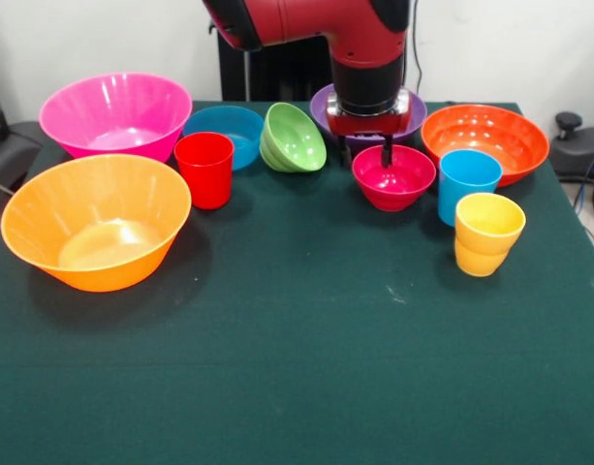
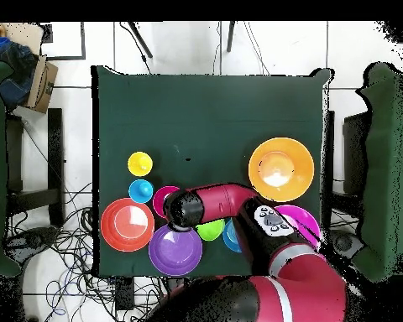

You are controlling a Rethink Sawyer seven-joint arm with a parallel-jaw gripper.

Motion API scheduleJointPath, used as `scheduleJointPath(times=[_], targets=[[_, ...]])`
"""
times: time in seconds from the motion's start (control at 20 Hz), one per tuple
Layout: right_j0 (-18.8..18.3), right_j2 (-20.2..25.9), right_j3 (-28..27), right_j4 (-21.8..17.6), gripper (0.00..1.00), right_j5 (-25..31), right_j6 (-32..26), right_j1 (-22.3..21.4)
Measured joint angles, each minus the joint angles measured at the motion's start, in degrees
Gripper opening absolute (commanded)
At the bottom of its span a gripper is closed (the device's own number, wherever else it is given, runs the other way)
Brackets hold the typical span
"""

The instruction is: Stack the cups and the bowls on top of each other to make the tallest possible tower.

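1. Sitting nearest in front view: yellow-orange bowl, lg, mouth up, at the left side of the green table; overhead it shows as the orange disc.
2. Yellow cup pair, nested, upright w/ long axis vertical, mouth up, at the right; overhead.
3. Just behind it, touching or nearly so: sky-blue cup, upright, mouth up.
4. Red cup, upright, mouth up, just right of the yellow-orange bowl's rim.
5. Crimson-pink bowl, sm, mouth up, center-right. Gripper comes straight down over it, one dark finger dipping inside near the far rim; jaws are spread wide, not pinching the rim.
6. Green bowl pair, nested, sm, tipped on its side, mouth facing right and leaning on the blue bowl, which sits mouth up.
7. Pink bowl, lg, mouth up, far left.
8. Orange bowl, med, mouth up, far right.
9. Purple bowl, mostly hidden behind the arm.
10. Count: 3 cups, 7 bowls, each nested pair counted as one.
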Motion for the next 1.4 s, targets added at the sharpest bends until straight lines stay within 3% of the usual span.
scheduleJointPath(times=[1.4], targets=[[0.84,0.00,-2.62,-0.45,1.00,0.00,0.00,3.56]])
